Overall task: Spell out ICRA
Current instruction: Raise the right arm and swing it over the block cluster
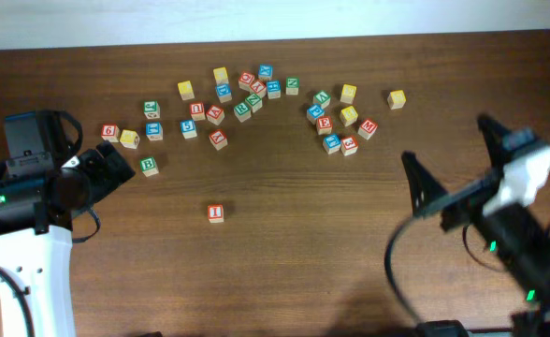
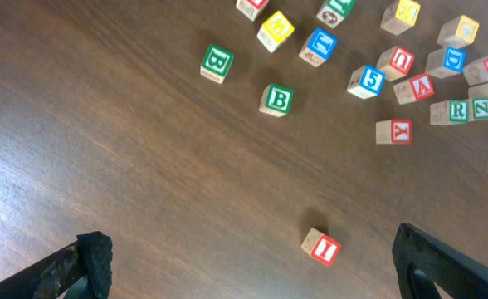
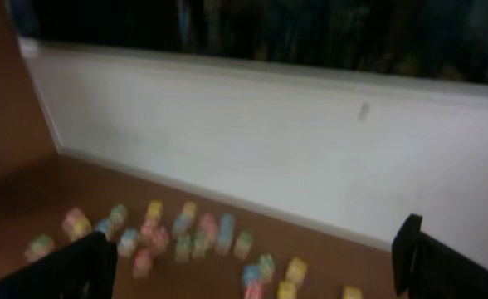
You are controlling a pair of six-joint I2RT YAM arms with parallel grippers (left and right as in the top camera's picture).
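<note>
A dark wooden table fills the overhead view, with a white wall along the top edge. Spare letter cubes lie scattered over the upper part of the frame in two loose groups, left and right of centre. A yellow cube sits apart at the upper right. In the left wrist view a green B lies near a second B at the upper middle. A blue 5 and a red Y lie towards the upper right. In the right wrist view the cubes are blurred.
</note>
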